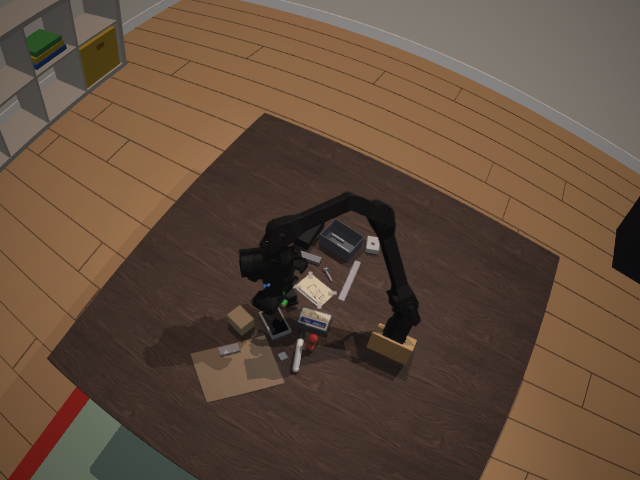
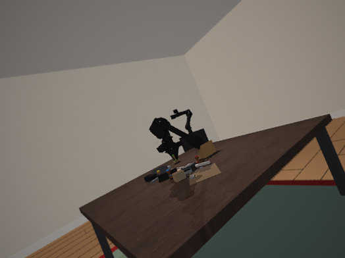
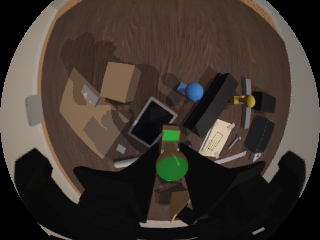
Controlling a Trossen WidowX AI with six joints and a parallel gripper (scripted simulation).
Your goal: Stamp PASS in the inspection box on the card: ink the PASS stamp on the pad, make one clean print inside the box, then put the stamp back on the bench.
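My gripper (image 1: 284, 301) (image 2: 174, 159) (image 3: 169, 147) is shut on a stamp with a green knob (image 3: 172, 169) and a green patch on its block. It holds the stamp upright, above the table. The open ink pad (image 1: 280, 329) (image 3: 144, 121), black in a grey case, lies just beyond the stamp in the wrist view. The pale card (image 1: 315, 290) (image 3: 218, 136) is taped down to the right of the pad. It has dark line markings, too small to read. The stamp's printing face is hidden.
A blue-knobbed stamp (image 3: 194, 91), a yellow-knobbed stamp (image 3: 251, 101) and a red-knobbed stamp (image 1: 312, 339) stand around. A cardboard-coloured block (image 1: 240, 320), a long black box (image 3: 211, 105), a blue-labelled box (image 1: 314, 321), a white tube (image 1: 297, 357) and a dark bin (image 1: 341, 240) surround the pad and card.
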